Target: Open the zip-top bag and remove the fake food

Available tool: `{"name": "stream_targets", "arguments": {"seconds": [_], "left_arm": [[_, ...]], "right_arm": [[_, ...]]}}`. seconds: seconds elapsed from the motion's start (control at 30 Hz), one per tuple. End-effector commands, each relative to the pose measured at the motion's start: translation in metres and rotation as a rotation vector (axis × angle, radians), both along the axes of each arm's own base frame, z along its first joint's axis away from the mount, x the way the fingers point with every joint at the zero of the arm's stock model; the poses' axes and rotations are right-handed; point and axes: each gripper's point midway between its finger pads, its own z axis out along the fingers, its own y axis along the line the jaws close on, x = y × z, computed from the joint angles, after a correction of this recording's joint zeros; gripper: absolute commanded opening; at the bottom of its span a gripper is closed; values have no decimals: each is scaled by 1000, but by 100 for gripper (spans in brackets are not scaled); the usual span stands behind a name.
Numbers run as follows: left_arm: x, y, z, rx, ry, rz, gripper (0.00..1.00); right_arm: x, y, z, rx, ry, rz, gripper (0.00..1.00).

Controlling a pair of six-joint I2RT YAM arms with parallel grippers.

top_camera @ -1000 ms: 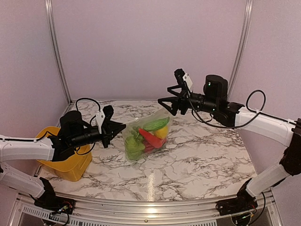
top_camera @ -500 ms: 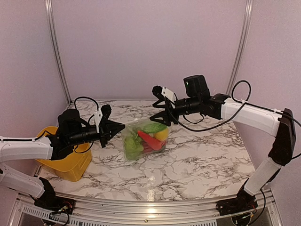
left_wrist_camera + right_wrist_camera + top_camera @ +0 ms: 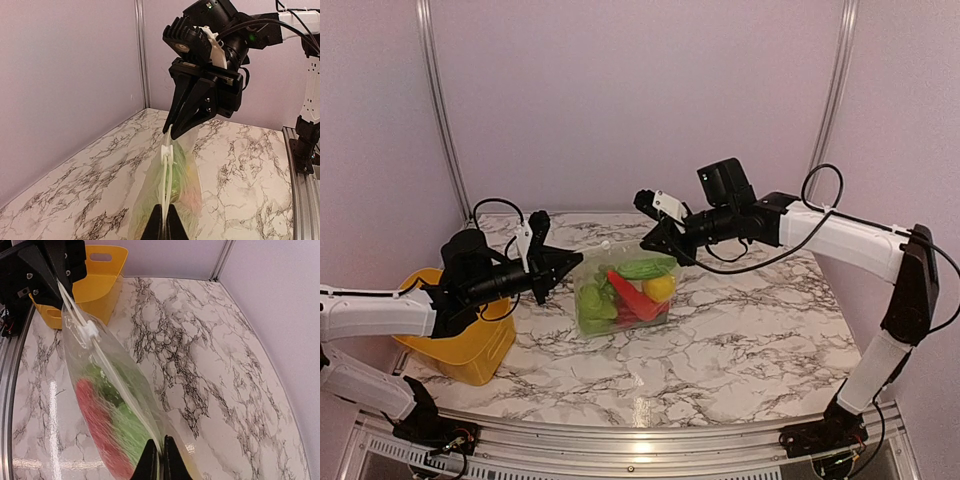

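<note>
Marble-patterned table (image 3: 750,340) is seen spread across the workspace, and a yellow basket (image 3: 470,350) is set at its left edge, under the left arm. Near the table's middle, the zip-top bag (image 3: 620,295) is held up by its top edge, stretched between the two grippers; whether its bottom touches the table cannot be told. The fake food (image 3: 638,290) is kept inside the bag, bunched in its lower part: green pieces, a red piece and a yellow one are made out through the plastic. The left gripper (image 3: 164,227) is clamped on the end of the bag's top edge nearer the basket, and the right gripper (image 3: 159,460) is pinched tight on the opposite end. A small white slider (image 3: 167,151) is seen on the zip strip between them.
</note>
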Motion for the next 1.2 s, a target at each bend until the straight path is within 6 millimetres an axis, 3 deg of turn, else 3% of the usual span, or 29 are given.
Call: {"name": "stream_targets", "arguments": {"seconds": [0.0, 0.13, 0.27, 0.37, 0.47, 0.57, 0.77, 1.0, 1.17], "left_arm": [[12, 2, 18, -79, -9, 42, 0], [21, 2, 12, -67, 16, 72, 0], [14, -9, 3, -33, -7, -8, 0], [9, -18, -3, -16, -9, -68, 0], [4, -23, -8, -18, -18, -115, 0], [2, -24, -9, -18, -17, -131, 0], [1, -20, -5, -23, -26, -113, 0], [-6, -14, 2, -17, -63, -112, 0], [-8, -12, 1, -6, -68, -114, 0]], "right_arm": [[-4, -1, 21, 16, 21, -40, 0], [-13, -6, 30, 31, 42, -46, 0], [-24, -8, 30, 47, 60, -23, 2], [-25, -6, 28, 47, 67, -9, 16], [-23, -4, 22, 38, 71, -4, 39], [-24, 3, 25, 45, 71, 14, 49], [-33, 25, 37, 60, 26, 77, 50], [-35, 50, 29, 19, 2, 131, 43], [-32, 56, 29, 18, -7, 145, 41]]}}
